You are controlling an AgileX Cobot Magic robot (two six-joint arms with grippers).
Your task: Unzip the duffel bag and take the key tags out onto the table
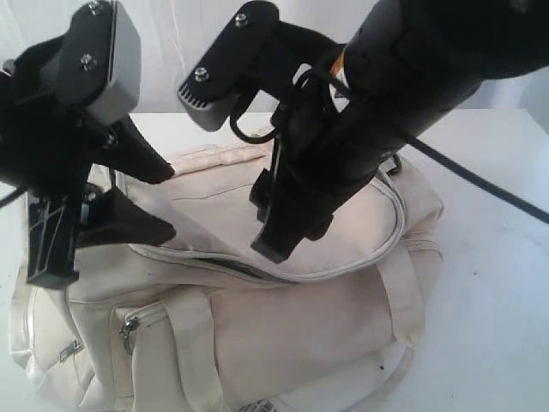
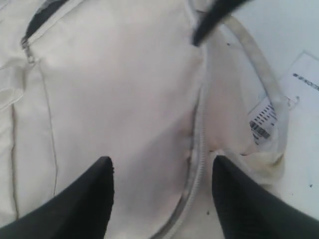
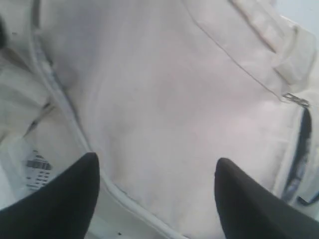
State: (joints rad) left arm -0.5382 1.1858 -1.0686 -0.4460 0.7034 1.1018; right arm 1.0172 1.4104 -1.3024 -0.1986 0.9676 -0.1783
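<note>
The cream duffel bag (image 1: 283, 318) lies on the white table (image 1: 497, 283). Its long curved top zip (image 1: 343, 270) looks closed along most of its run, with a short dark gap (image 1: 244, 271) near the middle. My left gripper (image 1: 167, 202) hovers open over the bag's left end, and its fingers straddle the zip (image 2: 197, 164) with nothing between them (image 2: 162, 164). My right gripper (image 1: 292, 240) stands open above the top panel, empty (image 3: 158, 160), close to the zip seam (image 3: 75, 124). A zip pull (image 3: 296, 99) sits beside a dark slit (image 3: 301, 134). The key tags are hidden.
A white paper barcode tag (image 2: 264, 122) lies by a webbing strap (image 2: 259, 69) at the bag's front edge; it also shows as the tag (image 3: 37, 167). A side pocket zip pull (image 1: 129, 326) hangs on the front. A black cable (image 1: 480, 180) runs from my right arm above the table at right.
</note>
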